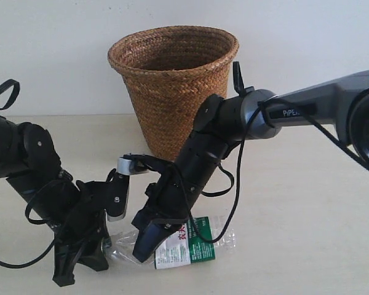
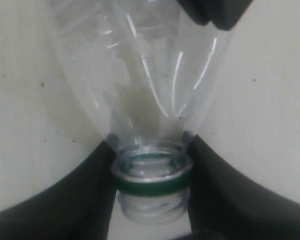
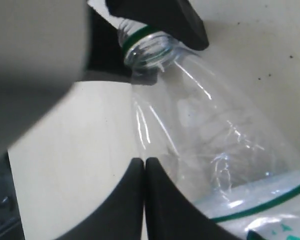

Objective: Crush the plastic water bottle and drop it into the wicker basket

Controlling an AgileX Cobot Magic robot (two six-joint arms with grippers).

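Left wrist view is the closest look. The left gripper (image 2: pixel 150 167) is clamped on the neck of the plastic water bottle (image 2: pixel 140 75), one black finger on each side, right by the green ring (image 2: pixel 150 184). The bottle has no cap, so air can get out. It lies on its side on the bench (image 1: pixel 295 215), with its green-and-white label (image 1: pixel 187 247) showing. The right gripper (image 3: pixel 144 167) has its fingers pressed together with no gap, and its tip leans on the clear part between neck and label. I think this is the crushing step: one gripper holds the bottle so it cannot roll, and the other pushes down. The clear part looks a bit wrinkled, but the bottle is not flat yet. Next, the push needs to go harder without the round bottle slipping out sideways. After that, the bottle must go up over the high rim of the wicker basket (image 1: pixel 172 92), which stands behind both arms, near the bottle but not touching it. The bench is pale and smooth, with a few tiny dark specks. Behind the basket is a plain white wall (image 1: pixel 49 49).
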